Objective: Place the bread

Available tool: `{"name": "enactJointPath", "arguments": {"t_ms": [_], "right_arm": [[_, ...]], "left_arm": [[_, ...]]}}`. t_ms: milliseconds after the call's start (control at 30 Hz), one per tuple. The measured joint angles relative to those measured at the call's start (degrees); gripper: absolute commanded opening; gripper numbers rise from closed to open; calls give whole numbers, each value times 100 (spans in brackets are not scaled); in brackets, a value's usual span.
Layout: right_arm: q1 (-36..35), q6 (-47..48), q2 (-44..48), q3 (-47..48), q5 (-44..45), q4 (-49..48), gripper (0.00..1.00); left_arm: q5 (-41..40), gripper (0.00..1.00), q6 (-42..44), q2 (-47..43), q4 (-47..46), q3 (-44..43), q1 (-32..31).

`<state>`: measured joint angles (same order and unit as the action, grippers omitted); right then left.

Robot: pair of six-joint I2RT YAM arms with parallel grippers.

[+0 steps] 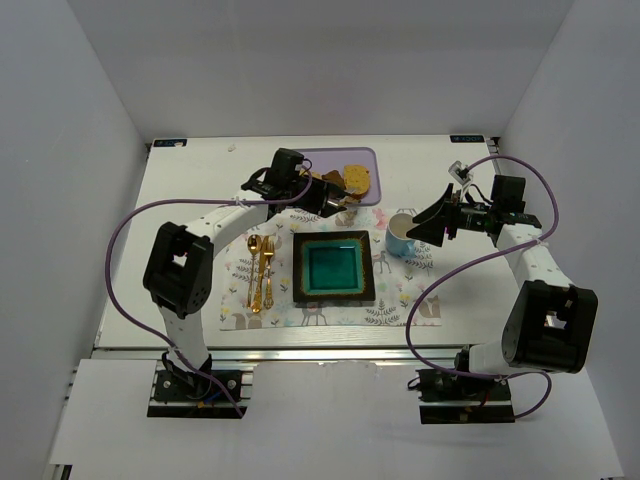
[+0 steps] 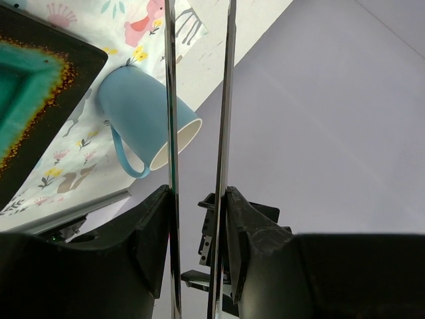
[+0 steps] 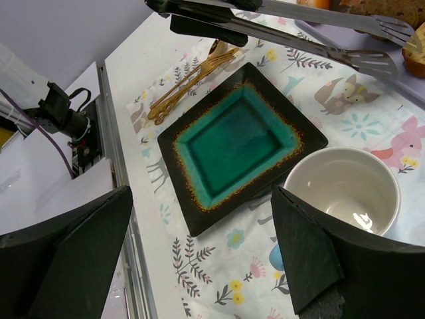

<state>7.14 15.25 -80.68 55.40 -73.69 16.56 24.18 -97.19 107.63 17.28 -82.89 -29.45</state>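
Observation:
The bread [image 1: 357,178], a golden-yellow slice, lies on the purple tray [image 1: 330,157] at the back; its edge shows in the right wrist view [image 3: 416,52]. My left gripper [image 1: 305,188] [image 2: 199,193] is shut on a pair of metal tongs [image 2: 171,100] [image 3: 319,30]. The tongs' two tips [image 3: 380,61] stand a little apart just short of the bread, with nothing between them. The square teal plate [image 1: 338,268] [image 3: 234,139] sits in the middle of the placemat. My right gripper [image 1: 432,225] [image 3: 202,193] hangs open and empty above the placemat beside the cup.
A blue cup [image 1: 400,236] [image 3: 345,189] [image 2: 143,116] stands right of the plate. Gold cutlery [image 1: 260,270] [image 3: 192,76] lies left of it. A dark brown bun [image 3: 382,8] and a small roll [image 1: 347,207] sit near the bread. White walls enclose the table.

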Motion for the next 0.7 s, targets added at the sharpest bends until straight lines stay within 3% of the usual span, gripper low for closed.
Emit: {"name": "enactJointPath", "arguments": {"t_ms": [700], "right_arm": [[4, 22, 0, -2, -13, 7, 89]], "left_arm": [[-83, 44, -105, 409, -398, 4, -4]]}}
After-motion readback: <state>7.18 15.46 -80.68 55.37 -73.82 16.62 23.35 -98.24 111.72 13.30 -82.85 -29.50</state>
